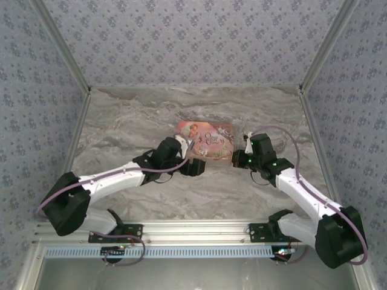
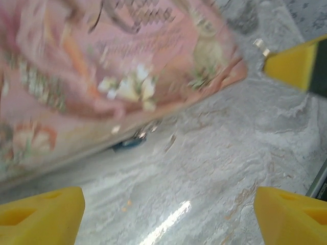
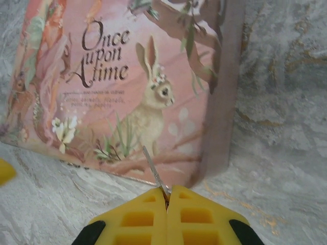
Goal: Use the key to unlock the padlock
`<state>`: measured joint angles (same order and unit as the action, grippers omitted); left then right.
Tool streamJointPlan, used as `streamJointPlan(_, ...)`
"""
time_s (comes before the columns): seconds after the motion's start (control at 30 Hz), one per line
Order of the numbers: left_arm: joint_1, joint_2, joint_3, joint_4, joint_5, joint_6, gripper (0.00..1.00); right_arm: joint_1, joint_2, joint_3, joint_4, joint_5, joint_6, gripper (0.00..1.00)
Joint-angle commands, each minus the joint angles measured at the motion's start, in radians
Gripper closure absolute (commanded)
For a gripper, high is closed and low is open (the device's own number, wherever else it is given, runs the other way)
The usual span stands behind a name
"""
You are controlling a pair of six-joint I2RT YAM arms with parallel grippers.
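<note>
Right wrist view: right gripper (image 3: 167, 195), jaws clenched on the key (image 3: 153, 166); left gripper (image 2: 166, 214), jaws released, faces the padlock (image 2: 127, 144); keyhole alignment likely next.

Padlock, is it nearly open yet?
Not yet. Done: the right tool is shut on the key, a thin silvery sliver poking out between its pads. In hand: it holds the key near a corner of the pink tin. Left to do: the padlock lies by the tin's edge, the open left tool hasn't gripped it, and the key isn't in it.
</note>
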<state>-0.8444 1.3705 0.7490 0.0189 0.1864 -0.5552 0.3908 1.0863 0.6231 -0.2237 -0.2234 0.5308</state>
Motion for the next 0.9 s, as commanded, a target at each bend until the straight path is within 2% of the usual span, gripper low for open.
streamJointPlan(0.0, 0.000, -0.008, -0.022, 0.079, 0.010, -0.106, 0.14, 0.008, 0.048, 0.062, 0.068, -0.019, -0.028, 1.00)
streamJointPlan(0.23, 0.030, 0.080, 0.029, 0.054, 0.001, -0.094, 0.15, 0.001, 0.189, 0.124, 0.110, -0.039, -0.056, 1.00)
streamJointPlan(0.4, 0.113, 0.142, 0.021, 0.093, 0.009, -0.110, 0.16, -0.003, 0.256, 0.154, 0.071, -0.011, -0.074, 1.00)
streamJointPlan(0.6, 0.176, 0.181, 0.047, 0.127, 0.051, -0.053, 0.16, 0.007, 0.299, 0.140, 0.047, 0.003, -0.075, 1.00)
streamJointPlan(0.87, 0.189, 0.210, 0.043, 0.193, 0.114, 0.011, 0.18, 0.040, 0.315, 0.106, 0.073, 0.015, -0.062, 1.00)
